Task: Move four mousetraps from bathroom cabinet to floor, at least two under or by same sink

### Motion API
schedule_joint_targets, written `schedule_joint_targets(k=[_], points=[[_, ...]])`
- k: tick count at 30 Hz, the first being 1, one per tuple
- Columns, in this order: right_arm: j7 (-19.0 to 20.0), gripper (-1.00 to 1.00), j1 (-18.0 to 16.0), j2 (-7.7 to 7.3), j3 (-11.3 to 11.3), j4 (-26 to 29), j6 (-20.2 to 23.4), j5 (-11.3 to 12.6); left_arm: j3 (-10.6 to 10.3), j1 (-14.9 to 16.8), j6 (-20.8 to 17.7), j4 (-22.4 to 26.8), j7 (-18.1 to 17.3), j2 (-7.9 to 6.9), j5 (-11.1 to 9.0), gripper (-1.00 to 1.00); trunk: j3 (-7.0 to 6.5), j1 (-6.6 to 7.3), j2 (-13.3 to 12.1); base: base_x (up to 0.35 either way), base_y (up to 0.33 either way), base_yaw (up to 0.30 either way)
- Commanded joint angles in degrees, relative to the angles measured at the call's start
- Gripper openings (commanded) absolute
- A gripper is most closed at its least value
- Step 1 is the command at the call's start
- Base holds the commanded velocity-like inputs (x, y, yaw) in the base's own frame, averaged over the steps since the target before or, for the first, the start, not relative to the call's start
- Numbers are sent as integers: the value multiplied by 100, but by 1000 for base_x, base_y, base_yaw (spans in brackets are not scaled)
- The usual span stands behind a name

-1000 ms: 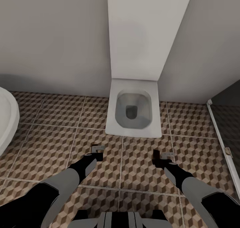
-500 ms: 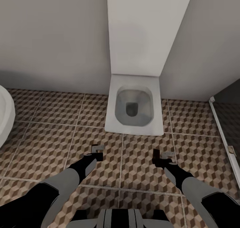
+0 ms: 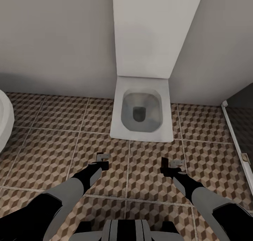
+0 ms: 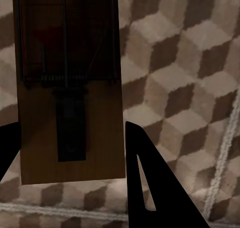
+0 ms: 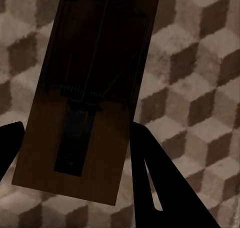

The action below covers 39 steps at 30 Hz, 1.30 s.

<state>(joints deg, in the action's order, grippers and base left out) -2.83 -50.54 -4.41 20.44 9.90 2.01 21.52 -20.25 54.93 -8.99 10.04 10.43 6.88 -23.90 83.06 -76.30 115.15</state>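
From the head camera, a white toilet [image 3: 141, 111] stands against the wall, with open bathroom floor [image 3: 52, 153] before it; a glass partition [image 3: 239, 142] closes its right. Both arms reach low toward the toilet.

Left wrist: the left gripper [image 4: 70, 153] clamps a mousetrap [image 4: 70, 88] over tiles.

Right wrist: the right gripper [image 5: 75, 163] grips another mousetrap [image 5: 90, 88].

Toilet [image 3: 142, 111] against back wall, ahead on bathroom floor [image 3: 52, 142]. Left gripper [image 3: 102, 159] and right gripper [image 3: 172, 164] before it, each with a mousetrap [image 4: 70, 88] [image 5: 90, 93] between fingers.
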Motion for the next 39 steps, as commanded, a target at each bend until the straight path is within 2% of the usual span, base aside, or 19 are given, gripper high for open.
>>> schedule_joint_targets(k=[1,12,24,39], points=[[-16,-100,0,-4,47,12,19,71,-50,0,-33,12,39,-2,-36,-100,3,0,1,0,0,0],[-16,-100,0,-4,45,5,37,71,-53,0,-33,7,38,-2,-28,-100,3,0,1,18,0,0],[-16,-100,0,-1,47,-2,69,69,-58,-1,-33,12,38,-2,-27,-100,3,0,1,188,0,0],[-16,-100,0,-6,40,-5,72,71,-58,0,-25,15,63,-1,-27,-100,3,0,1,18,0,0]])
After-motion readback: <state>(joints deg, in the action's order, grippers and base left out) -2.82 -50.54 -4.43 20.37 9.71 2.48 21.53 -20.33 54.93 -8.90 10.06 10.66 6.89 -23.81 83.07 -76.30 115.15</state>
